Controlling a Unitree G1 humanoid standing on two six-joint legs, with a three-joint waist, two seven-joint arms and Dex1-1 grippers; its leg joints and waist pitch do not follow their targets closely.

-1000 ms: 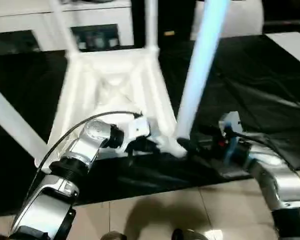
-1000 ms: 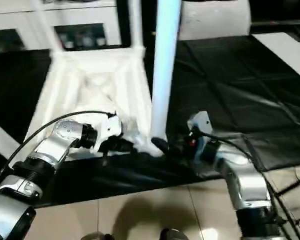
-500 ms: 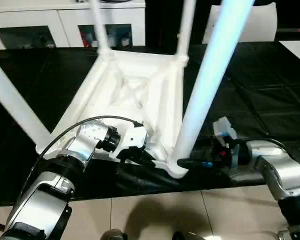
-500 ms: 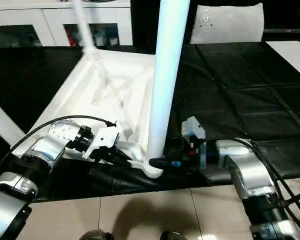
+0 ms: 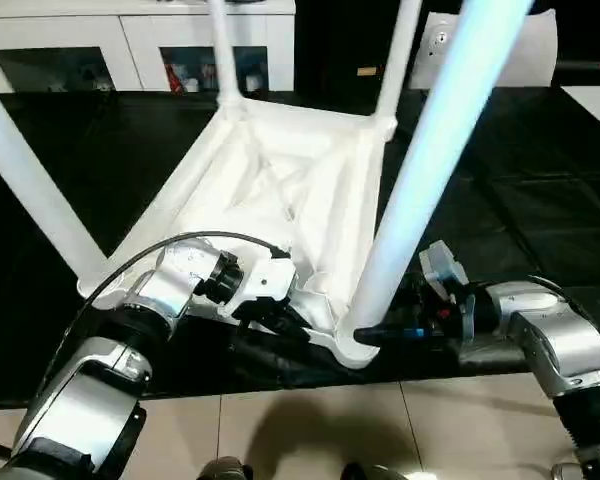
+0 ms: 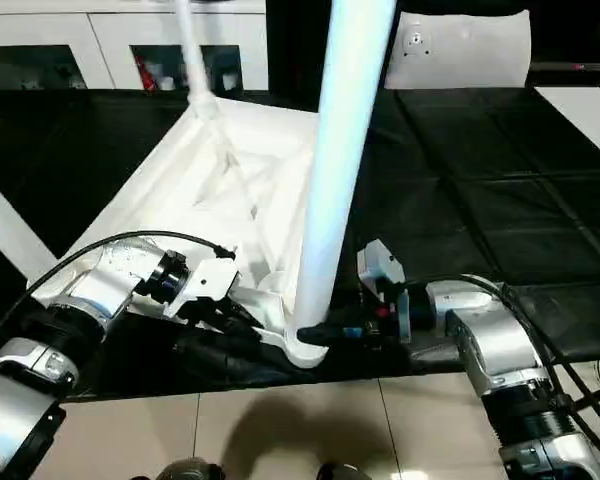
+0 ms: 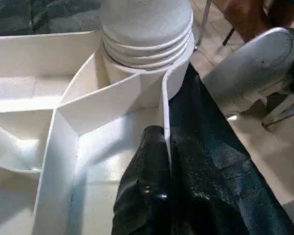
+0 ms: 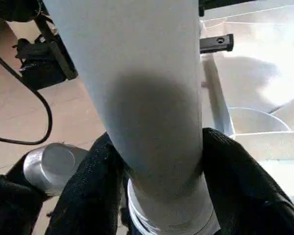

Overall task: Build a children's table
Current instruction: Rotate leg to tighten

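Two tools brace your near corner: the left tool (image 5: pixel 292 318) pinches the top's rim (image 7: pixel 165 117), while the right tool's (image 6: pixel 315 333) nearly shut fingers (image 8: pixel 95 191) straddle the upright leg (image 5: pixel 420 175) above its socket.

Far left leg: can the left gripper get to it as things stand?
Probably not: the left gripper is shut on the tabletop's rim at the near corner, and the far left leg rises across the tabletop.

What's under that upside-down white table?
A black cloth lies under the table top and spreads out around it. Whatever is beneath the cloth, and the top's downward face, are covered. The left fingers pinch the top's rim.
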